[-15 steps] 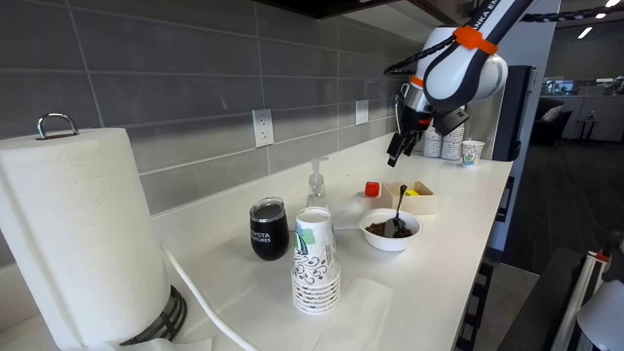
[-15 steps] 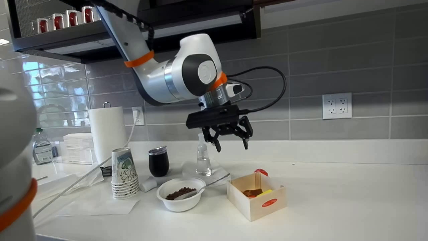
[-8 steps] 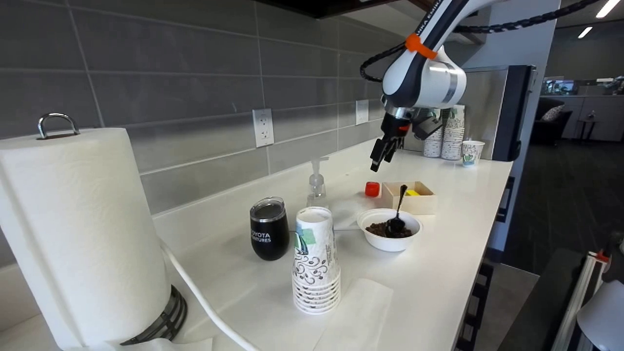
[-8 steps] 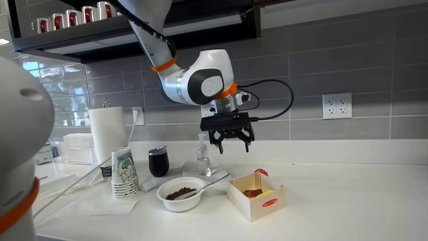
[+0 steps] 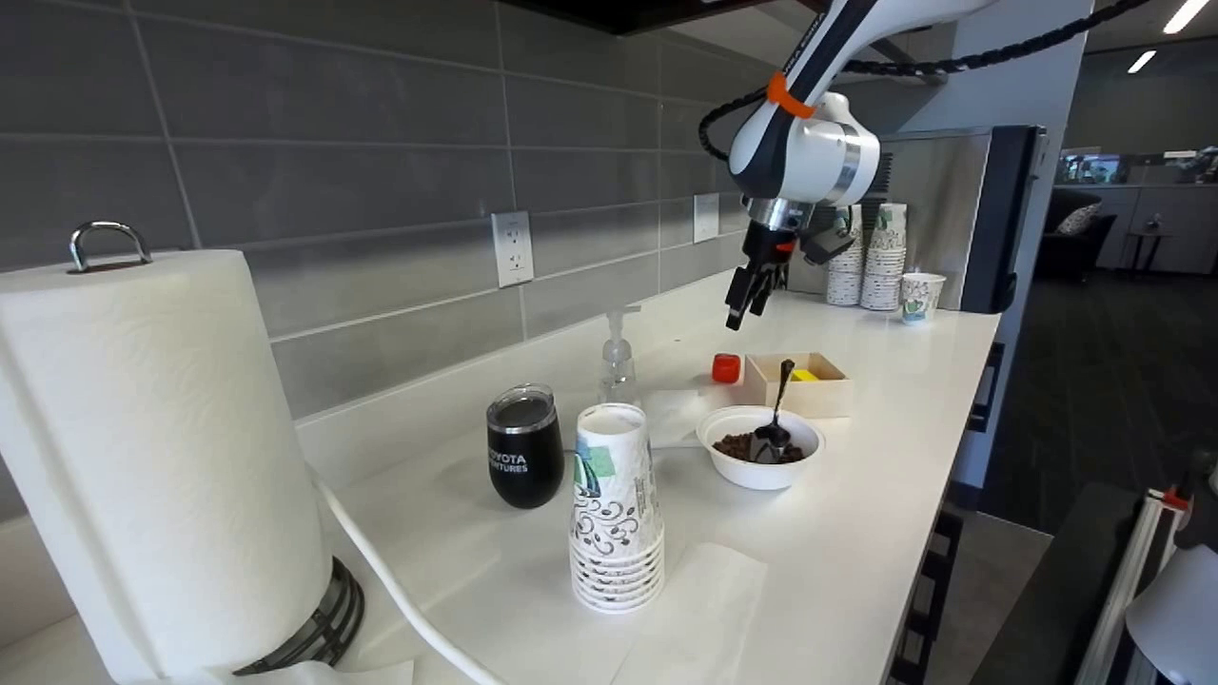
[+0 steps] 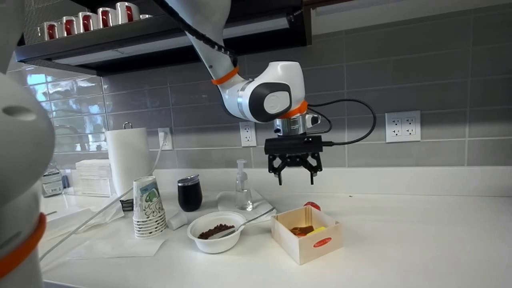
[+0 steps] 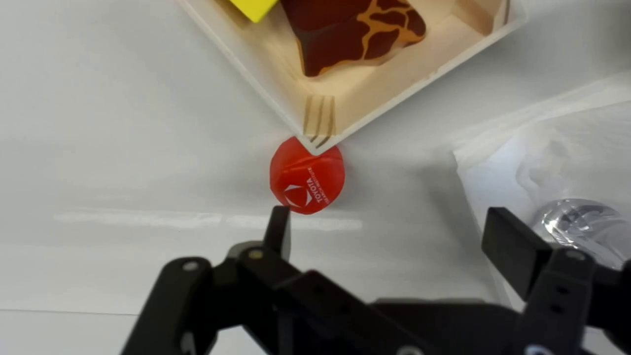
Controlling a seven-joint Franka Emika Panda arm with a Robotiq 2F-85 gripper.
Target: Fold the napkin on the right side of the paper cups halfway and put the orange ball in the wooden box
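Note:
The orange ball, red with white print, rests on the counter at a corner of the wooden box. It shows in the wrist view (image 7: 308,182) and in both exterior views (image 5: 726,368) (image 6: 313,205). The pale wooden box (image 6: 285,239) holds a brown piece and a yellow piece; its inner wall shows in the wrist view (image 7: 394,88). My gripper (image 6: 296,183) is open and empty, above the counter behind the box; in the wrist view (image 7: 389,214) the ball is just beyond the left fingertip. The white napkin (image 5: 709,599) lies flat beside the printed paper cups (image 5: 617,514).
A white bowl (image 6: 216,247) with brown bits and a spoon stands between cups and box. A soap dispenser (image 6: 243,192) stands on another white sheet behind it. A black mug (image 5: 525,452), a paper-towel roll (image 5: 162,457) and a white cable (image 5: 390,580) are nearby. A shelf (image 6: 160,40) hangs above.
My gripper has moved sideways across the counter, rightward in an exterior view past the soap dispenser toward the box, and has turned from tilted to nearly upright. It stays open. The objects have not moved.

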